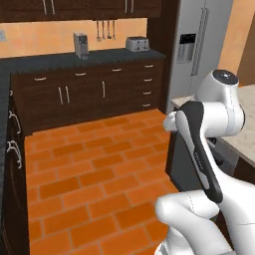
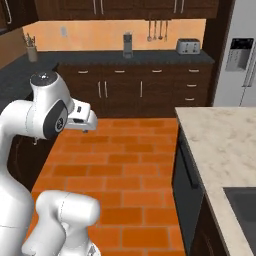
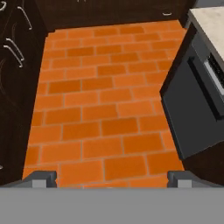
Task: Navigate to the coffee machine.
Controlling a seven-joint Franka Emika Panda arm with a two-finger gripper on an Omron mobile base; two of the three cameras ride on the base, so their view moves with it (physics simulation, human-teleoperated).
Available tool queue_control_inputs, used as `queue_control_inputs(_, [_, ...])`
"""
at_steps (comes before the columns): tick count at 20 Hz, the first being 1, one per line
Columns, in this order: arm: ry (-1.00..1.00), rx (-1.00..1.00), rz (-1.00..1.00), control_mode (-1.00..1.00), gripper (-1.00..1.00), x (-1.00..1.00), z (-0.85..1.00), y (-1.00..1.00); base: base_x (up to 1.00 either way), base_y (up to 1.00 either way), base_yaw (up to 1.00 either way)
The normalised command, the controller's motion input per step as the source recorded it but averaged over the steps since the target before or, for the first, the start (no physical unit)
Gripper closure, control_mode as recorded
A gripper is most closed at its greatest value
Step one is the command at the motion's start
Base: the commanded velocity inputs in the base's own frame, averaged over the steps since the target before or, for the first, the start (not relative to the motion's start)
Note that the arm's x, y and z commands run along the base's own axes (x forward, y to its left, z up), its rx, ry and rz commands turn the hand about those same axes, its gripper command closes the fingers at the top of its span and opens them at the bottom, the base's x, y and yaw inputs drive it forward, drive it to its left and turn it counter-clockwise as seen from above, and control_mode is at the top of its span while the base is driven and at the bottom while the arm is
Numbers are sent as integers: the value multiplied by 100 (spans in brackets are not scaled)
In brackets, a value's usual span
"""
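Observation:
The coffee machine [image 1: 80, 45] is a tall, narrow light-grey box standing on the dark back counter [image 1: 50, 61], far across the floor; in the right base view the coffee machine [image 2: 128, 44] sits near the middle of that counter. My gripper [image 3: 112, 177] hangs open over the orange brick floor [image 3: 96, 113], holding nothing, its two fingertips [image 3: 41, 177] wide apart. The arm is folded close above the base.
A low silver toaster [image 1: 137, 44] sits right of the coffee machine, utensils hanging on the wall between them. A steel fridge [image 1: 199, 45] stands at the right. A pale island counter [image 2: 220, 145] with a dark appliance front [image 3: 197, 105] flanks the right; dark cabinets [image 3: 17, 65] line the left.

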Motion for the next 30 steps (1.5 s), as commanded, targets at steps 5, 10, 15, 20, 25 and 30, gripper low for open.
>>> queue_control_inputs(5, [0,0,0,100,-100,0,0,0,100,27,0])
queue_control_inputs(10, [0,0,0,100,-100,0,0,0,100,25,0])
queue_control_inputs(15, [0,0,0,100,-100,0,0,0,100,24,0])
queue_control_inputs(20, [0,0,0,100,-100,0,0,0,100,23,0])
queue_control_inputs(25, [0,0,0,100,-100,0,0,0,100,18,0])
queue_control_inputs(30, [0,0,0,100,-100,0,0,0,100,11,0])
